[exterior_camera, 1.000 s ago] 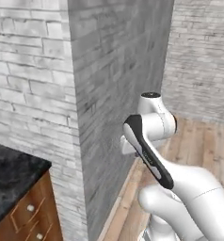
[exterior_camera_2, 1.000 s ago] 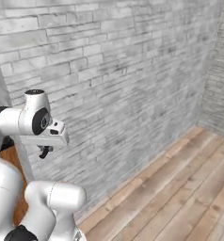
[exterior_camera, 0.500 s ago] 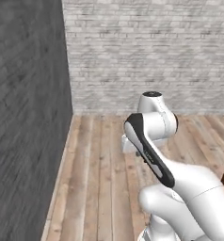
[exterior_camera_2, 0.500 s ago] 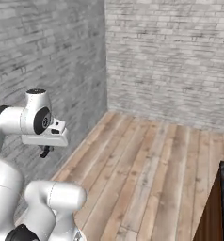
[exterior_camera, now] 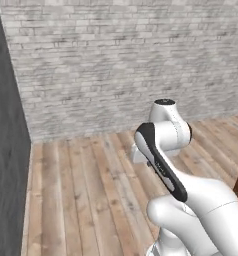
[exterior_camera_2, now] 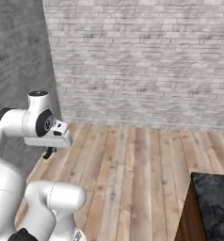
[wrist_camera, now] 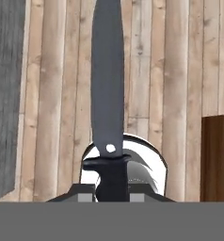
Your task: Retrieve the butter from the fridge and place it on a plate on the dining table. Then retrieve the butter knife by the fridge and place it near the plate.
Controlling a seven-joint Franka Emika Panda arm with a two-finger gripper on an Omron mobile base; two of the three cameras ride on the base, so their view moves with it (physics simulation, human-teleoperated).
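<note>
The arm is folded up close to its own base, the upper links doubled back and the wrist turned so that the hand points down at the wooden floor [exterior_camera: 91, 190]. In the right base view the gripper [exterior_camera_2: 49, 152] hangs just under the white wrist block, low beside the arm's first joint, with a small dark tip showing below it. In the left base view the hand itself is hidden behind the forearm, so nothing of the fingers can be made out there.

The hand view looks straight along the gripper [wrist_camera: 112, 190]. The fingers are pinched on the dark handle of the butter knife [wrist_camera: 108, 84], whose long grey blade runs up the middle of the view away from the hand, over the floor planks. A small pale rivet sits where the blade meets the handle.

A grey brick wall [exterior_camera_2: 147, 61] closes off the room ahead, with a darker grey wall [exterior_camera: 6, 165] on the left. At the lower right of the right base view stands a corner of the dining table [exterior_camera_2: 212, 197], black veined top over brown wooden side, well apart from the gripper; its brown side also shows at the right edge of the hand view.
</note>
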